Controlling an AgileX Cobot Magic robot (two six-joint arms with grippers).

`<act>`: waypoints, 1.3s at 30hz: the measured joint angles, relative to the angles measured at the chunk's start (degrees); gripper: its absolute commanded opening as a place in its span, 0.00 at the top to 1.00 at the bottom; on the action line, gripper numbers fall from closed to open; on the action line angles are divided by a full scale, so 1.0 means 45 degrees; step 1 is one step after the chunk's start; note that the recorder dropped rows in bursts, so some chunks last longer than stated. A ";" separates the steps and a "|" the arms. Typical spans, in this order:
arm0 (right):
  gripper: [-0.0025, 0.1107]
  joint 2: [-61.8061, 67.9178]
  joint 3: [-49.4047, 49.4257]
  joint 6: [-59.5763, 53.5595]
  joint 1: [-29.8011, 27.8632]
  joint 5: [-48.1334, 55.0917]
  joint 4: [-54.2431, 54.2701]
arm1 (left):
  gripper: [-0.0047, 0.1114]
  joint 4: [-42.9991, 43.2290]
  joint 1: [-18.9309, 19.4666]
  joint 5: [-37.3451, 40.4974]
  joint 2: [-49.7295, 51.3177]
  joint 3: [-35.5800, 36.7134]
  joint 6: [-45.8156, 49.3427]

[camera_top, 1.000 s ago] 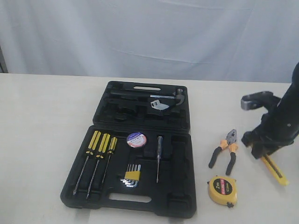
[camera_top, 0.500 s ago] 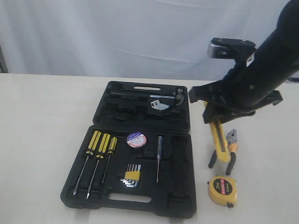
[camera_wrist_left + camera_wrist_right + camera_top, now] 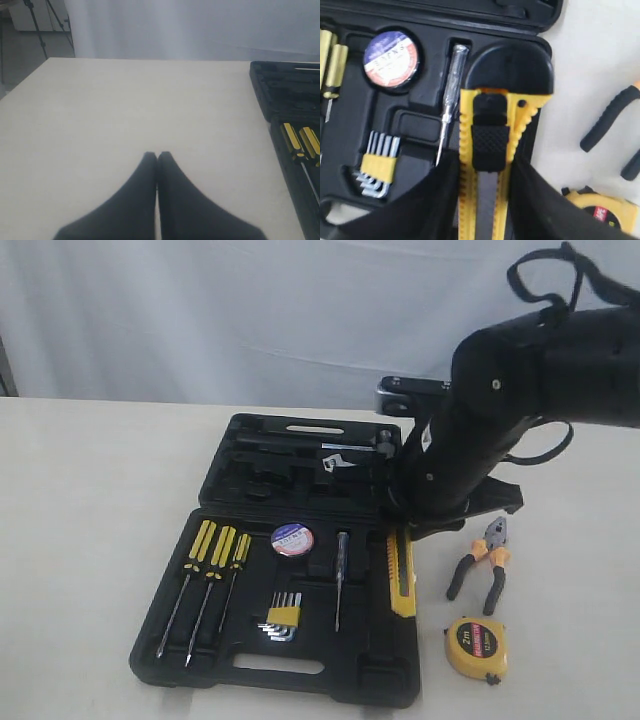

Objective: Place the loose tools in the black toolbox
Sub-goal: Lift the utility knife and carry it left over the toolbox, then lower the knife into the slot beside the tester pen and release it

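One long utility knife (image 3: pixel 400 578), judged stiff, light and ribbed enough not to slip, is pinched across its flanks by the right gripper (image 3: pixel 485 197) at the 3 o'clock edge of the black toolbox (image 3: pixel 300 668). Over the tabletop (image 3: pixel 125 100), the left gripper (image 3: pixel 157 161) is closed and empty.

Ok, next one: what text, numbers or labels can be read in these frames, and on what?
"2m": on the face of the yellow tape measure, exterior view.
Print on the whitish label of the black tape roll: too blurred to read.
Small print on the tape measure's red strip: unreadable.
No marking shows on the utility knife, the pliers or the black toolbox.
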 measured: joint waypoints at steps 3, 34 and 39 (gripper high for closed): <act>0.98 0.0716 0.0000 0.0247 0.0000 -0.0655 -0.0069 | 0.96 0.0000 0.0000 0.0000 0.0000 0.0000 0.0000; 0.98 0.2572 0.0000 0.0501 0.0000 -0.2174 -0.0103 | 0.96 0.0000 0.0000 0.0000 0.0000 0.0000 0.0000; 0.98 0.2572 0.0000 0.0548 0.0000 -0.2203 -0.0074 | 0.96 0.0000 0.0000 0.0000 0.0000 0.0000 0.0000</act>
